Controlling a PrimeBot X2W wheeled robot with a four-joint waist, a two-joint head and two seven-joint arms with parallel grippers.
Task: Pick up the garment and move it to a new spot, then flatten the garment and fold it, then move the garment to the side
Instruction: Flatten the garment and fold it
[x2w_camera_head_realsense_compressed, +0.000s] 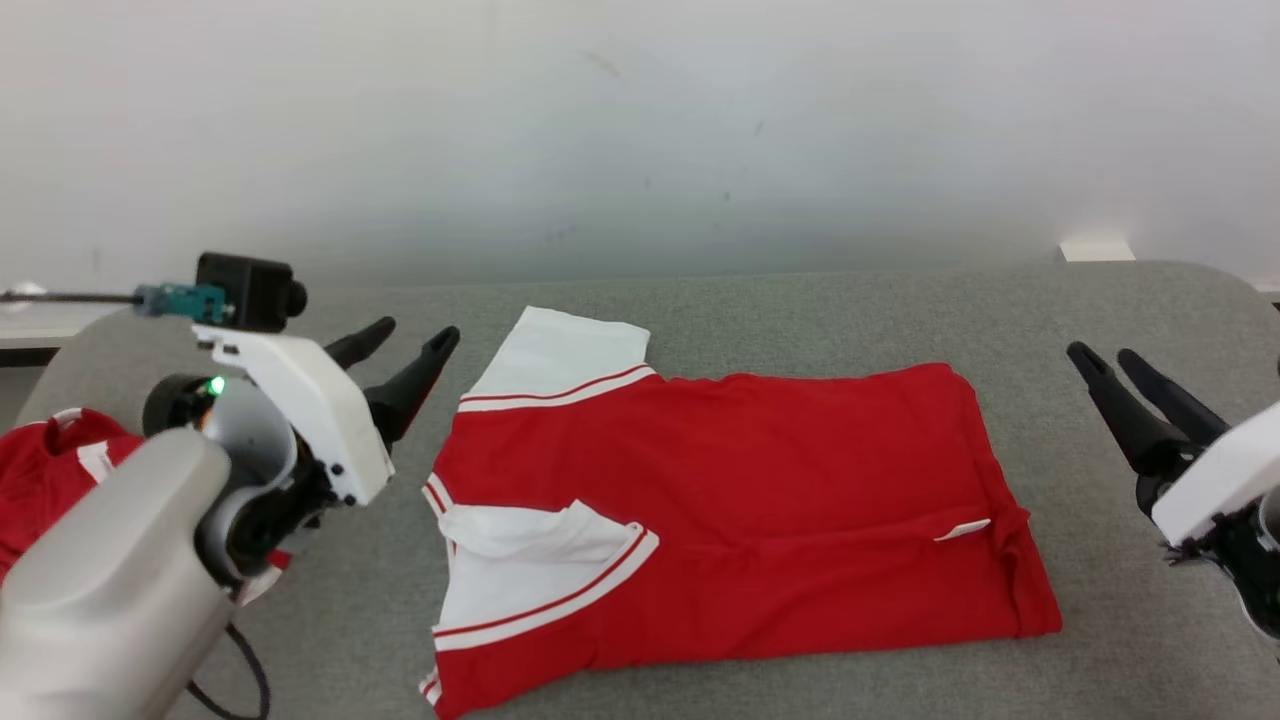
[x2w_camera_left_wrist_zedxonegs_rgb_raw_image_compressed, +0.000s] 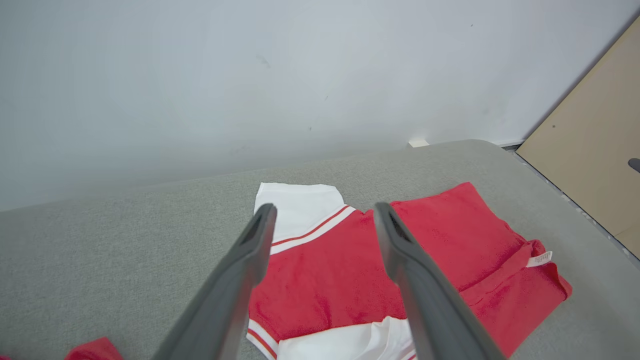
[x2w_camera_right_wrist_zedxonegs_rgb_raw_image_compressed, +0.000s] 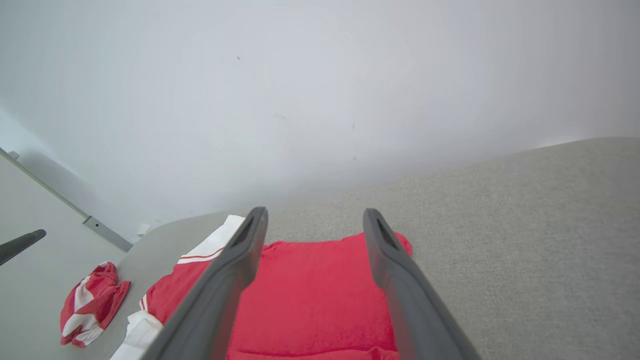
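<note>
A red garment (x2w_camera_head_realsense_compressed: 760, 500) with white, red-striped sleeves lies folded flat on the grey table (x2w_camera_head_realsense_compressed: 820, 310). Its sleeves point left and a small white tag (x2w_camera_head_realsense_compressed: 963, 529) shows near its right end. My left gripper (x2w_camera_head_realsense_compressed: 410, 345) hangs open above the table, just left of the garment's upper sleeve, holding nothing. My right gripper (x2w_camera_head_realsense_compressed: 1110, 360) is open too, off the garment's right edge, with nothing between its fingers. The left wrist view looks across the table at the garment (x2w_camera_left_wrist_zedxonegs_rgb_raw_image_compressed: 450, 240) between open fingers (x2w_camera_left_wrist_zedxonegs_rgb_raw_image_compressed: 250, 260). The right wrist view shows the garment (x2w_camera_right_wrist_zedxonegs_rgb_raw_image_compressed: 310, 295) beyond open fingers (x2w_camera_right_wrist_zedxonegs_rgb_raw_image_compressed: 390, 270).
A second red and white garment (x2w_camera_head_realsense_compressed: 50, 470) lies crumpled at the table's left end, also seen as a bundle (x2w_camera_right_wrist_zedxonegs_rgb_raw_image_compressed: 90, 305) in the right wrist view. A pale wall (x2w_camera_head_realsense_compressed: 640, 130) rises behind the table. A tan board (x2w_camera_left_wrist_zedxonegs_rgb_raw_image_compressed: 595, 145) stands past the table's right edge.
</note>
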